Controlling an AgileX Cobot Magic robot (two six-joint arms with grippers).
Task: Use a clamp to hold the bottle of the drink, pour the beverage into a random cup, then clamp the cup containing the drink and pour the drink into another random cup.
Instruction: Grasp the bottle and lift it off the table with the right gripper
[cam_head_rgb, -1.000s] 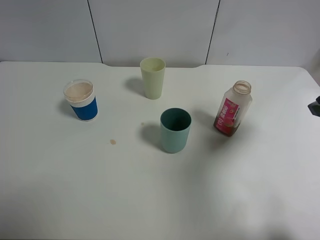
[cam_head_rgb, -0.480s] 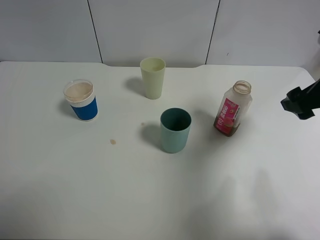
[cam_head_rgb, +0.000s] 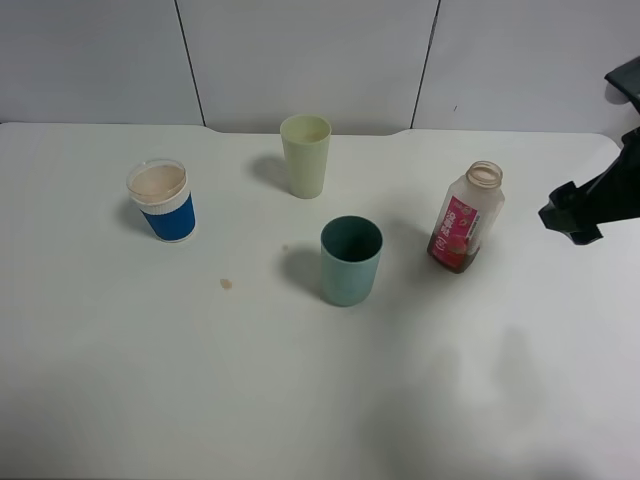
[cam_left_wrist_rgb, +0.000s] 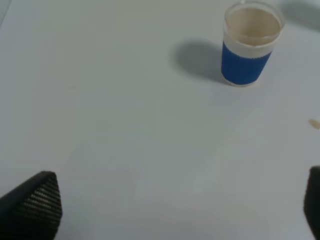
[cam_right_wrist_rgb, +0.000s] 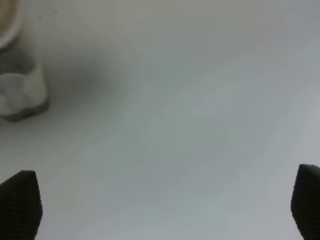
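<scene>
- On the surface (cam_head_rgb: 150, 390), the bottle (cam_head_rgb: 466, 218) stands upright, ungrasped.
- I read the right gripper (cam_head_rgb: 570, 214), near it, as spread wide and empty; the left gripper (cam_left_wrist_rgb: 175, 205) likewise.
- I judge no pour done (every step remains).

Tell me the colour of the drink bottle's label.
Pinkish red with white markings on the bottle's label; exterior high view shows it best.
</scene>
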